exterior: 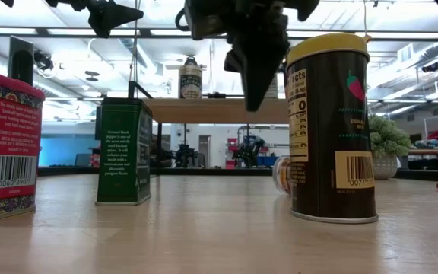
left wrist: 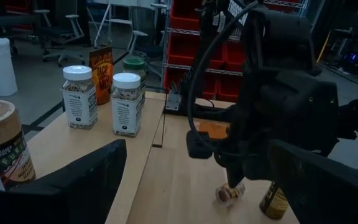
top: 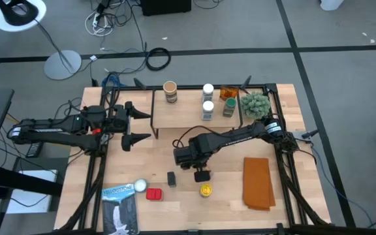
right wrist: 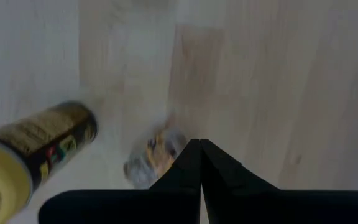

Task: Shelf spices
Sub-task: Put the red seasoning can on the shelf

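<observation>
The right pincer [top: 202,175], fingers pressed together and empty, hangs over the desk [top: 175,143], partly hiding a blurred jar [right wrist: 149,157] beside the yellow-lidded jar [top: 205,190]. The left pincer [top: 139,122] gapes wide by the shelf [top: 181,112].

Barcode digits "0077" show on the yellow-lidded jar [exterior: 333,125], with "0" on its facts panel; left of it, the red tin [exterior: 4,144] has a barcode starting "0060"; most other print unreadable.
</observation>
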Motion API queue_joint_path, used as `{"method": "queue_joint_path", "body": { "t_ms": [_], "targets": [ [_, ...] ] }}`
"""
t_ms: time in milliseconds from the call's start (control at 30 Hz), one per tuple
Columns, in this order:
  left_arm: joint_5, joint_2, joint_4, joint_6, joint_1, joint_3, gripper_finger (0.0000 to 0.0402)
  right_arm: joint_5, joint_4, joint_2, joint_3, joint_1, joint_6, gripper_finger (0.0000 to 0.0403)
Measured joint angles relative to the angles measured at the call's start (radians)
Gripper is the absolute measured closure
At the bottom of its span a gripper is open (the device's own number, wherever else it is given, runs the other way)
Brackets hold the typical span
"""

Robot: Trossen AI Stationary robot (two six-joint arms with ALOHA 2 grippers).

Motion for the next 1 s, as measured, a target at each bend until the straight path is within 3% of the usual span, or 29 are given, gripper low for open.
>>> {"method": "queue_joint_path", "body": {
  "t_ms": [467, 1000],
  "targets": [
    [0.0, 0.0, 0.0, 0.0, 0.0, 0.0, 0.0006, 0.019, -0.271, 0.0, 0.015, 0.079, 0.209, 0.0402],
    [0.0, 0.0, 0.001, 0.0, 0.0, 0.0, 0.0006, 0.029, -0.223, -0.029, 0.015, 0.279, 0.41, 0.0403]
  ]
}}
